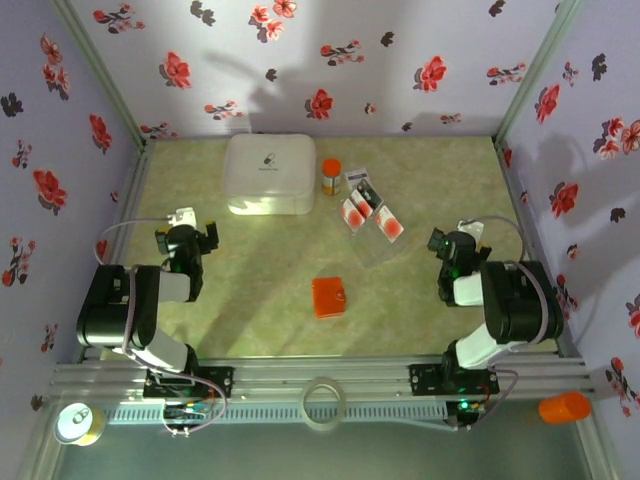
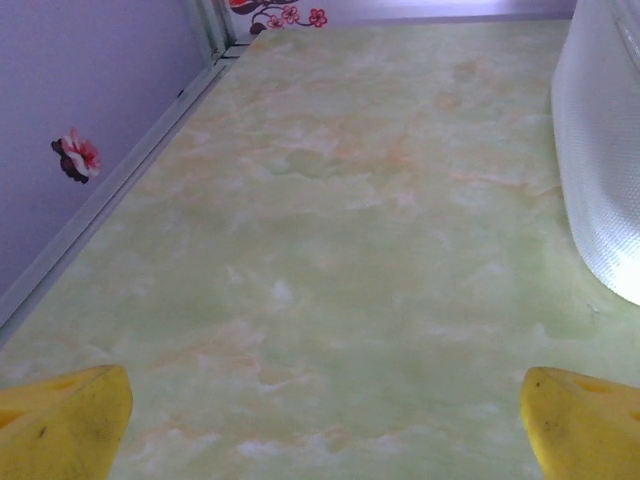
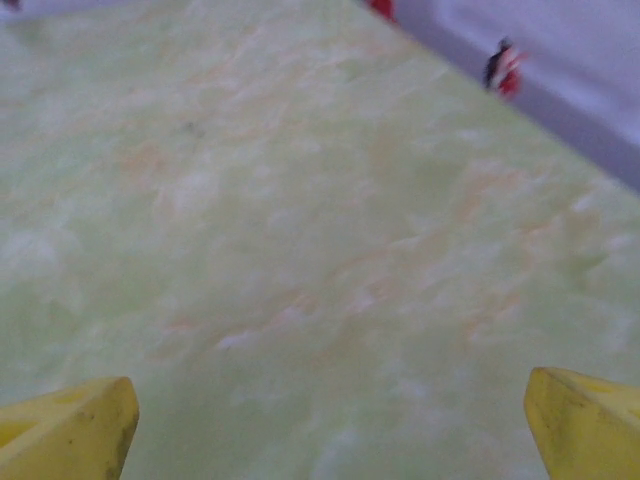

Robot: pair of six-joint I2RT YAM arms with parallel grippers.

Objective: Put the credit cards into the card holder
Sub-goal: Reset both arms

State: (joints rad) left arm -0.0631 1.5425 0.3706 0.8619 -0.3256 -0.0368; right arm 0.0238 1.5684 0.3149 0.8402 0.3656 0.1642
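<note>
Toward the near middle of the pale green marbled counter (image 1: 260,300), flat and folded shut: the orange-red card holder (image 1: 329,297). Sits alone, touches nothing, roughly between the two arms and a little nearer than their tips. Farther back and slightly to the right, the credit cards (image 1: 366,212), strewn in a loose overlapping cluster (some white with red blotches, at least one dark with pale print; exact count hard to tell). Lie well apart from the card holder. Just behind the cluster, a small upright bottle (image 1: 331,176) with an orange cap, and to its left a big white rounded box (image 1: 269,173). On the left, the left gripper (image 1: 188,236): jaws spread wide, nothing between them, near the box's front left corner. From its own wrist camera, yellow fingertips (image 2: 70,420) at both lower corners, bare counter between, the box's textured side at the right edge. On the right, the right gripper (image 1: 455,240): likewise spread fully and holding nothing, well to the right of the cards. From its wrist camera, yellow fingertips far apart over bare counter. Around the counter, lilac walls (image 1: 400,60) printed with red and dark flowers.
</note>
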